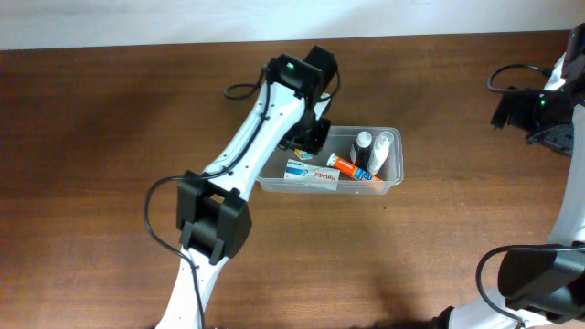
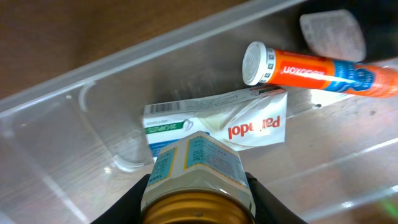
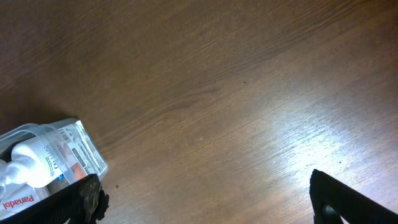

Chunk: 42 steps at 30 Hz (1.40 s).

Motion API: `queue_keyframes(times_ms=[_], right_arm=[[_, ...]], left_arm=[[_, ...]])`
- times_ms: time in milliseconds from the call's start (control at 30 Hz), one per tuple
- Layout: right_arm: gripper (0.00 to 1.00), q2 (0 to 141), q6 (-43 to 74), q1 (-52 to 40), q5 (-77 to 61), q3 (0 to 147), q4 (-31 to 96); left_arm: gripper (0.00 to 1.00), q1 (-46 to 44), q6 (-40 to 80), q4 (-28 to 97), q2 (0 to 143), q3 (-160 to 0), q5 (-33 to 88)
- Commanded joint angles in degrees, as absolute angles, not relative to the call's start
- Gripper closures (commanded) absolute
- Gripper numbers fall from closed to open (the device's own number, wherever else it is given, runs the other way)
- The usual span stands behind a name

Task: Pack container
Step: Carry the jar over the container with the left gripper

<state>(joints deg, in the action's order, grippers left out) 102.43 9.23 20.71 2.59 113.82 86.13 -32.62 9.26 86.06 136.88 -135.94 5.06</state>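
Holding is confirmed on the left arm: the left gripper (image 2: 198, 211) is closed partway, its two dark fingers clamped on the gold-capped end of a small bottle (image 2: 196, 165) with a blue-and-white label. The small bottle is pointed base-down into the clear plastic rectangular container (image 1: 400, 164), which is placed on the brown wooden table (image 1: 110, 110) just right of centre. A grip at the cap end is judged to keep the fingers clear of the container's walls.

Contents already in the container are noted: a white flattened Panadol box (image 2: 249, 124) directly beneath the bottle, an orange tube with a white cap (image 2: 323, 71) beside it, and a dark bottle and a white one (image 1: 384, 151) at the far end. Whether the held bottle touches the box cannot be told.

The right gripper (image 3: 205, 202) is spread fully and empty, parked over bare table beside the container, presumably kept out of the way.

Step in hand is judged to be lowering and release.
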Motion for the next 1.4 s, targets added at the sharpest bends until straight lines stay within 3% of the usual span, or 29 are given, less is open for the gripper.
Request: queue_keyframes(times_ms=[0, 733, 833, 1367], right_arm=[[0.02, 102.45, 9.74, 21.08, 3.31, 114.17, 86.13], [0.02, 102.45, 9.74, 21.08, 3.29, 114.17, 86.13], [0.02, 102.45, 9.74, 21.08, 3.31, 114.17, 86.13], [0.02, 102.45, 9.74, 21.08, 3.29, 114.17, 86.13]], left_arm=[[0.59, -32.97, 10.24, 85.71, 138.41, -135.87, 5.82], [0.58, -32.88, 10.22, 81.23, 143.83, -135.87, 5.8], [0.51, -32.86, 10.22, 81.23, 143.83, -135.87, 5.8], [0.51, -32.86, 10.17, 80.73, 143.81, -135.94, 5.58]])
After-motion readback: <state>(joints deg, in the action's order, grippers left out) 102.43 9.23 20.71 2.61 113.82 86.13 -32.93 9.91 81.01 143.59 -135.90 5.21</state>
